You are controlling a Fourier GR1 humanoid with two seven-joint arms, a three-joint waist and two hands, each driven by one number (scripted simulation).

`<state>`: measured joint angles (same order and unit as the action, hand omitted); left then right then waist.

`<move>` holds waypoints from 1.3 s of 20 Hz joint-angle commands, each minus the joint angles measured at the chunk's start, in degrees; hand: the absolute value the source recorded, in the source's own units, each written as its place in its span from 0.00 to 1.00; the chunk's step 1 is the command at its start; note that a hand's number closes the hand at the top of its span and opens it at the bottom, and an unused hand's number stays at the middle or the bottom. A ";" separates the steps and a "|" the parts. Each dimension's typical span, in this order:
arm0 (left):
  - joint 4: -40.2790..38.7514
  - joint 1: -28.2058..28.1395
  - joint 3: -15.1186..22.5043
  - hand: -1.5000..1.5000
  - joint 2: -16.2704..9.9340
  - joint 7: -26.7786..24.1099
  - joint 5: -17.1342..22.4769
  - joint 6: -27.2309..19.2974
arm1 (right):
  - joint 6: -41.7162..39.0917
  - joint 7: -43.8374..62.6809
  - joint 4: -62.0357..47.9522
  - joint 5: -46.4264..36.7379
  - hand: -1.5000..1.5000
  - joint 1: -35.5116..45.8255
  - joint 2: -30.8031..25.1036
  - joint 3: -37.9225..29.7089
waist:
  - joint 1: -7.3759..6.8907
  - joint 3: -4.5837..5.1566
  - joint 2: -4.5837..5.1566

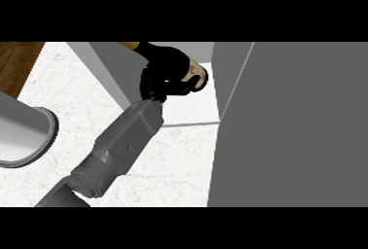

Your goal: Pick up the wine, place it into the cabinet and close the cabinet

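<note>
The wine bottle (195, 72) is dark with a cream label and a gold-capped neck (130, 45) that points up and to the left. My left hand (170, 68) is shut on it, fingers curled round its body and hiding part of it. Hand and bottle hang over the white floor of the open cabinet (193, 106), between its grey side wall (108, 68) and its door (287, 121). The door stands open as a large grey panel filling the right of the view. My right hand does not show.
A grey round container (25, 136) with a pale rim stands at the left edge on the marble counter (179, 165). Wooden floor (14, 61) shows at the top left beyond the counter's edge.
</note>
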<state>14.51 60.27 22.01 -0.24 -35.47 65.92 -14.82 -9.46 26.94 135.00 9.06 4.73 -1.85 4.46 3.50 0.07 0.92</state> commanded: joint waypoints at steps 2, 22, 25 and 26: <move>0.22 -2.10 1.06 1.00 0.23 -2.34 2.05 -0.31 | -1.21 -0.21 0.55 1.62 0.00 -0.54 -0.49 0.19 | 1.12 -0.02 0.20; 6.04 -5.09 10.36 1.00 0.24 -3.81 11.04 -4.12 | -0.07 -2.06 -3.58 -0.80 0.00 2.44 1.81 3.56 | 3.91 0.04 0.96; 8.46 -5.76 11.51 1.00 0.24 -5.04 14.15 -5.50 | -0.19 -0.54 -2.99 0.53 0.00 3.32 1.04 2.56 | 4.39 0.06 0.88; 8.81 -5.76 11.83 1.00 0.24 -5.20 14.97 -6.21 | 0.16 -0.80 -2.78 0.40 0.00 2.46 1.31 2.33 | 3.62 0.03 0.62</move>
<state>22.08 54.22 33.13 0.02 -39.64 77.95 -19.76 -9.67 25.72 131.88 9.19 7.41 -0.56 7.26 7.62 0.12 1.78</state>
